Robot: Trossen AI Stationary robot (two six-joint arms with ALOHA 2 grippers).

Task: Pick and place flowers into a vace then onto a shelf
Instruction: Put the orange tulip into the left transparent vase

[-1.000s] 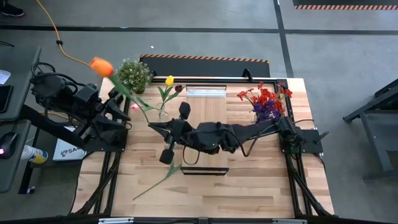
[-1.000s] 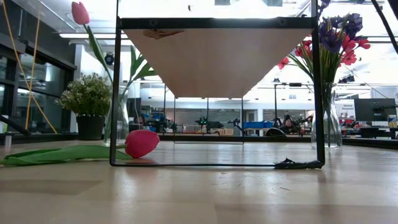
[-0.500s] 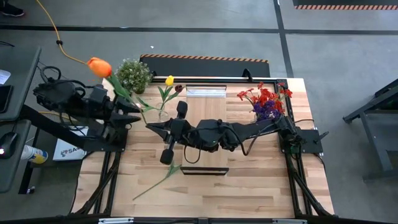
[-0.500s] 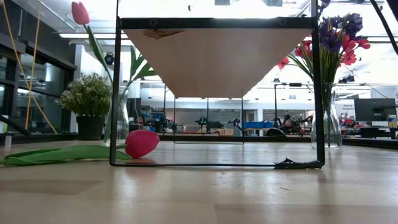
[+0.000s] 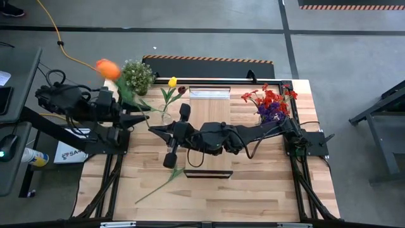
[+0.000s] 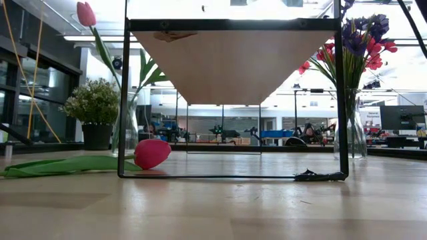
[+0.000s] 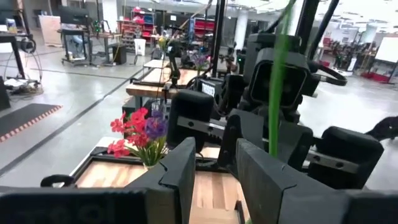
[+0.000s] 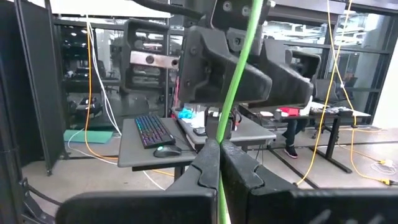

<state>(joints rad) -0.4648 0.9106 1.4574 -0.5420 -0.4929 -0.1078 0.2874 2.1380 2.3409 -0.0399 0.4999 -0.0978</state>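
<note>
Beside the small vase (image 5: pixel 165 114), the right claw (image 5: pixel 154 128) clenches the green stem of the orange flower (image 5: pixel 107 68) and the left claw is part open around it, seemingly handing it over, so next it should go into that vase.

Worktop (image 5: pixel 253 183): light wood planks on a dark frame. Shelf (image 5: pixel 209 117) stands mid-worktop, running near to far, pale strip at its far end. Far right corner: vase of red and purple flowers (image 5: pixel 271 104). Far left: potted plant (image 5: pixel 135 76), and just right of it a clear vase (image 5: pixel 165 114) with a yellow flower. Near left: one loose stem (image 5: pixel 158 185) lying flat, pink head.
</note>
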